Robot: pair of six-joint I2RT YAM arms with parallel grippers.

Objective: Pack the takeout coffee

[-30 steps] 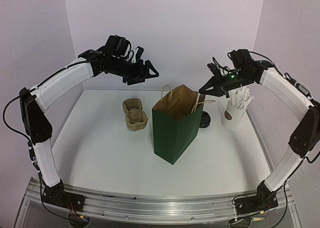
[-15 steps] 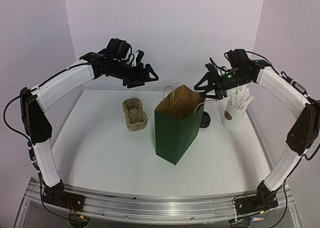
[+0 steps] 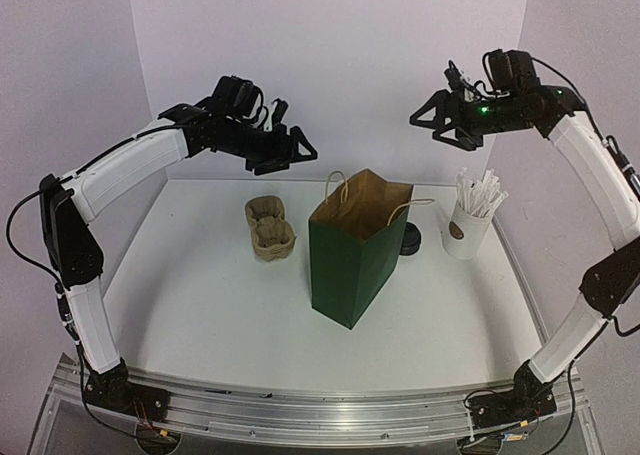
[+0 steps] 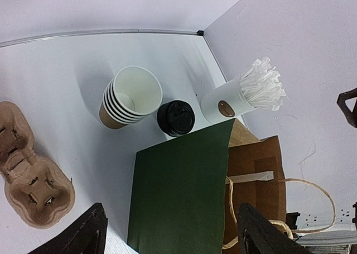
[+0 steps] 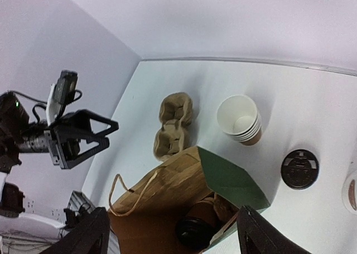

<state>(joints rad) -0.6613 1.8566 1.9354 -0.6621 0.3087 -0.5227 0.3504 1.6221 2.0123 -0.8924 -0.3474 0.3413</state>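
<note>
Green paper bag stands upright on the white table with its mouth open upward. All positions below are referred to it.

Takeout coffee: found inside the bag, low down near the bottom, with the black domed lid fitted on the brown cup. Whether it stands or leans cannot be determined from the right wrist view.

Right gripper: raised well above the bag and to its right, jaws spread wide, nothing between them.

Left gripper: held above the bag and to its left, jaws likewise spread, carrying nothing.

Behind the bag: a stack of kraft cups, unlidded. Just beside the stack a small stack of black lids sits, near the bag's rear side.

Behind and to the right of the bag: a white cup of wrapped sticks, upright.

Left of the bag and apart from it: a pulp carrier tray, resting on the table.
</note>
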